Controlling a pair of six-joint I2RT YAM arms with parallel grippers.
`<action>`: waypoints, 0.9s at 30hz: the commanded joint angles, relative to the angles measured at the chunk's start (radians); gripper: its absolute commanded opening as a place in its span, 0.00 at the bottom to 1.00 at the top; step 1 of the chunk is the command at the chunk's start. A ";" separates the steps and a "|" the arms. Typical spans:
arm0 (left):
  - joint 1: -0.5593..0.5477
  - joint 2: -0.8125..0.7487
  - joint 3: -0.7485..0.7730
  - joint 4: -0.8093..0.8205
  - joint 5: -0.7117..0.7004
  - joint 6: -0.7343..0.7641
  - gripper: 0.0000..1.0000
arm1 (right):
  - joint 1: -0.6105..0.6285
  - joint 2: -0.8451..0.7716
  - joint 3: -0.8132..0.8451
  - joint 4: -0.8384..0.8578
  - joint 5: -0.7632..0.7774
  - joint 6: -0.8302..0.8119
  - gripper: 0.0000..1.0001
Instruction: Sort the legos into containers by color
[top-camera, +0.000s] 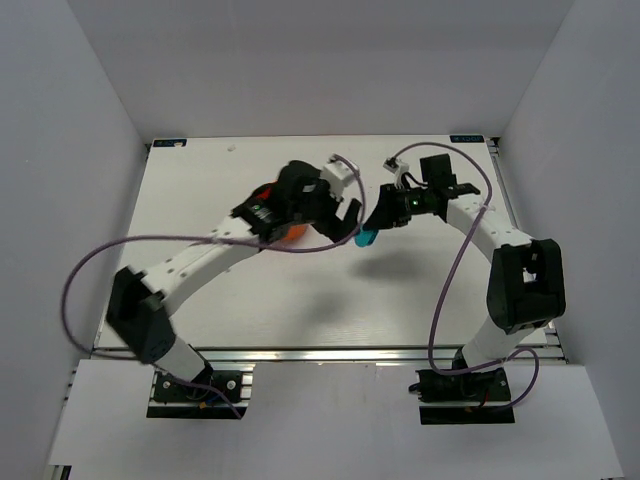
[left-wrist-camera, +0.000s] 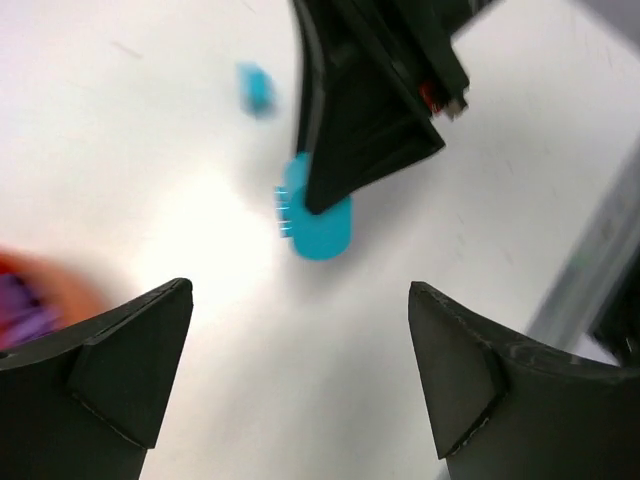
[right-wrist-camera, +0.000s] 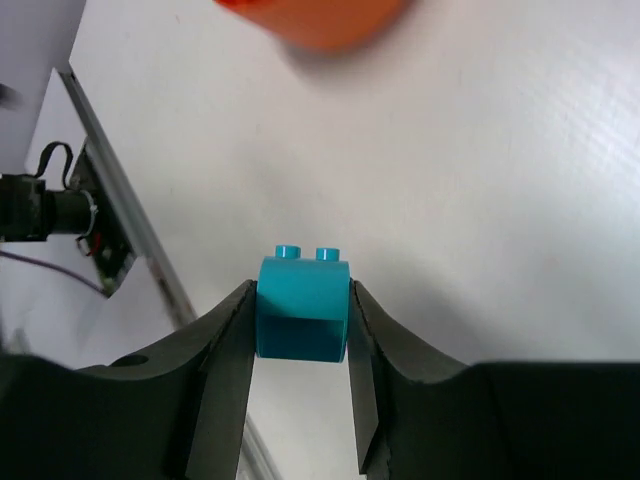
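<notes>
The right pincer (right-wrist-camera: 301, 292) is pinching a teal brick (right-wrist-camera: 302, 305), one finger pressed on each side and the two studs pointing away from the wrist. In the top view this brick (top-camera: 366, 238) hangs over the white counter (top-camera: 300, 300), a little to the right of the orange tub (top-camera: 291, 236), which is mostly hidden under the left arm. The left pincer (left-wrist-camera: 298, 295) is spread wide and holds nothing, facing the brick close by. A second small teal piece (left-wrist-camera: 256, 87), blurred, lies on the counter beyond.
</notes>
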 joint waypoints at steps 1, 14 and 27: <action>0.036 -0.245 -0.061 -0.009 -0.328 -0.014 0.98 | 0.063 -0.014 0.167 0.019 0.033 -0.130 0.00; 0.059 -0.823 -0.556 0.075 -0.741 -0.036 0.98 | 0.440 0.353 0.803 -0.079 0.151 -0.379 0.00; 0.059 -1.006 -0.678 0.101 -0.911 -0.008 0.98 | 0.570 0.477 0.851 0.002 0.461 -0.488 0.00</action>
